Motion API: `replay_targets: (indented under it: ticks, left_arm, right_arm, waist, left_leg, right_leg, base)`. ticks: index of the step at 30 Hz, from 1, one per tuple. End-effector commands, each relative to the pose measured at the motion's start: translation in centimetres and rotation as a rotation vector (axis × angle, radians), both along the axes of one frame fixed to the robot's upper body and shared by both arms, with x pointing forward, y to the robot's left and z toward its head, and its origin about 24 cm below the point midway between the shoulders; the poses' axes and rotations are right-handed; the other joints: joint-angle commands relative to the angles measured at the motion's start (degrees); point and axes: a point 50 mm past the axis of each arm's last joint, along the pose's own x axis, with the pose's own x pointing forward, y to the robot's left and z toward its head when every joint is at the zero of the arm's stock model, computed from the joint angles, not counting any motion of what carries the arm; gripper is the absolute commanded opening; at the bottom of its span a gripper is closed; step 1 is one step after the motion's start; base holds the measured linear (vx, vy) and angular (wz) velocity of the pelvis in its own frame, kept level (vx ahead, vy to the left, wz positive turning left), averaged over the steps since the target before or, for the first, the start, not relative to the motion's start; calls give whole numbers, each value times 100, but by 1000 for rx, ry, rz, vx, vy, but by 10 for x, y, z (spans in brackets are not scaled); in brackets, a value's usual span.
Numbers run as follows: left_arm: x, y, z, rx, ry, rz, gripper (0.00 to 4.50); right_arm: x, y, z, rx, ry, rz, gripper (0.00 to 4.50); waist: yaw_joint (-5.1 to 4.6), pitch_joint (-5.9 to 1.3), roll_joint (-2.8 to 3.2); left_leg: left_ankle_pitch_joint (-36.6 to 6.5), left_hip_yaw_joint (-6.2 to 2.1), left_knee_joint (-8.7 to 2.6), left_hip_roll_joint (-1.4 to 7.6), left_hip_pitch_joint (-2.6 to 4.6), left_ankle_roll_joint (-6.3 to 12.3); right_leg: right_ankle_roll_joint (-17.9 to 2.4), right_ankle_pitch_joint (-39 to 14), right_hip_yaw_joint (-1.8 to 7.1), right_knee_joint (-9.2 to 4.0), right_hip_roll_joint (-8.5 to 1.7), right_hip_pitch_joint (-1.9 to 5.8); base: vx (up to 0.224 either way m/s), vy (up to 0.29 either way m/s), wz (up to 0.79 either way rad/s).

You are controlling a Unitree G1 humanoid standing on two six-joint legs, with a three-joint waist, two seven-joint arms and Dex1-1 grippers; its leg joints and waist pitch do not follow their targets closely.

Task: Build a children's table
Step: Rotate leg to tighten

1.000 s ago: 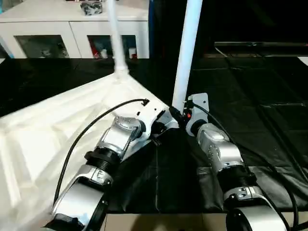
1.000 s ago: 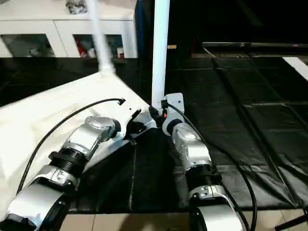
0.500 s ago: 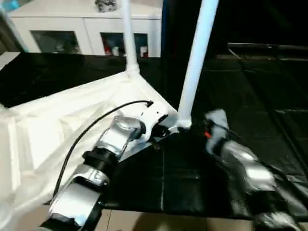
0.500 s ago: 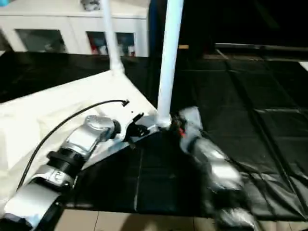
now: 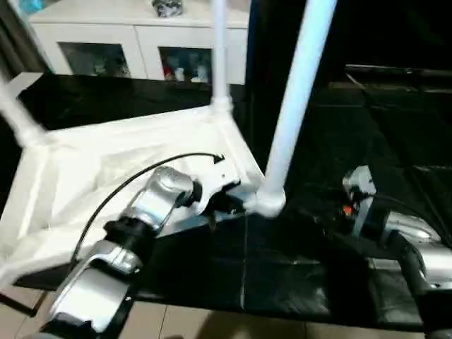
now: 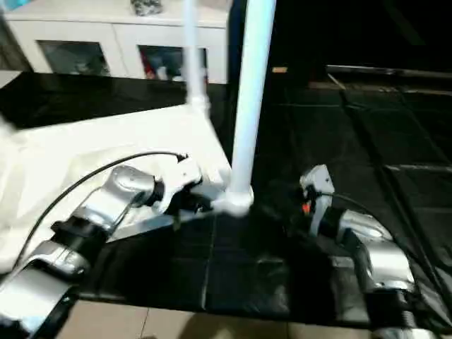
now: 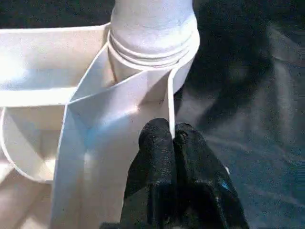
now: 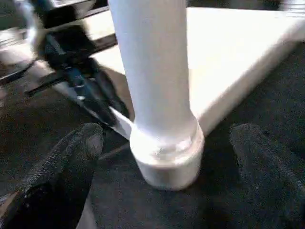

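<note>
One white plastic rectangular tabletop (image 5: 106, 176), upside down on black sheet-covered surface (image 5: 339, 141), ribbed underside up. Three long white tapered round legs upright in round corner sockets: nearest leg (image 5: 293, 106) at near right corner, second leg (image 5: 219, 49) at far corner, third leg (image 5: 18, 116) at left corner, partly cut off. One white glass-door cabinet (image 5: 141, 42) behind. Two silver forearms. Left gripper (image 7: 171, 138) pinched closed on thin edge wall of tabletop just beside nearest socket (image 7: 152, 52). Right gripper (image 8: 167, 143) spread wide, empty, fingers (image 8: 71, 157) pointing at nearest leg's base from the right, not touching.
</note>
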Motion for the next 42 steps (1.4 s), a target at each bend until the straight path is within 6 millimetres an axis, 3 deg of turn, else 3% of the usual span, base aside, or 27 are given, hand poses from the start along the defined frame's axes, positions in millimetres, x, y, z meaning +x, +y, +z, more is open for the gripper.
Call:
replay_targets:
  ticks: [1, 4, 5, 11, 12, 16, 30, 42]
  left_arm:
    - [-10, -17, 11, -27, -16, -182, 0]
    - [-13, -19, 11, -17, -11, -236, 0]
    - [-14, -19, 11, -15, -12, -241, 0]
    - [-16, -20, 10, -17, -14, -259, 0]
    - [-16, -20, 10, -18, -14, -261, 0]
    - [-18, -19, 10, -17, -13, -271, 0]
    - [-20, -17, 9, -13, -9, -273, 0]
    - [-16, -17, 9, -6, -24, -236, 0]
  right_arm:
    - [3, 10, 5, -8, -8, 78, 448]
    - [12, 20, 4, -33, -18, 113, 448]
    - [14, 24, 4, -33, -18, 126, 448]
    - [15, 41, 2, -9, 18, 228, 448]
    - [14, 42, 1, -7, 28, 237, 422]
    - [15, 45, -2, 18, 88, 280, 403]
    - [15, 50, -5, 61, 151, 353, 279]
    - [11, 54, -7, 75, 173, 380, 242]
  waist:
    - [-18, -383, -37]
    - [-6, -376, -26]
    - [-8, -374, -50]
    - [7, -386, -81]
    - [0, -382, -84]
    - [-6, -386, -112]
    - [-18, -387, -94]
    - [-21, -379, -77]
  left_leg:
    - [-843, 22, -376, 138, 21, 542]
    - [-949, 28, -384, 141, 37, 411]
    - [-978, 29, -386, 138, 39, 367]
    - [-822, 16, -383, 136, 12, 387]
    - [-810, 23, -378, 130, 7, 399]
    - [-776, 23, -370, 125, -7, 436]
    - [-753, 21, -366, 130, 0, 410]
    - [-894, 19, -375, 125, 13, 344]
  right_leg:
    - [-1472, -898, 248, -333, -259, 365]
    - [-1500, -1021, 257, -338, -266, 343]
    - [-1493, -1053, 260, -339, -265, 343]
    - [-1437, -1011, 264, -301, -281, 379]
    - [-1433, -1017, 263, -308, -276, 373]
    - [-1436, -1060, 255, -301, -278, 387]
    - [-1403, -1170, 256, -303, -277, 373]
    - [-1356, -1338, 256, -329, -272, 369]
  base:
    - [0, 0, 0]
    - [0, 0, 0]
    - [0, 0, 0]
    - [0, 0, 0]
    - [0, 0, 0]
    - [0, 0, 0]
    - [0, 0, 0]
    - [0, 0, 0]
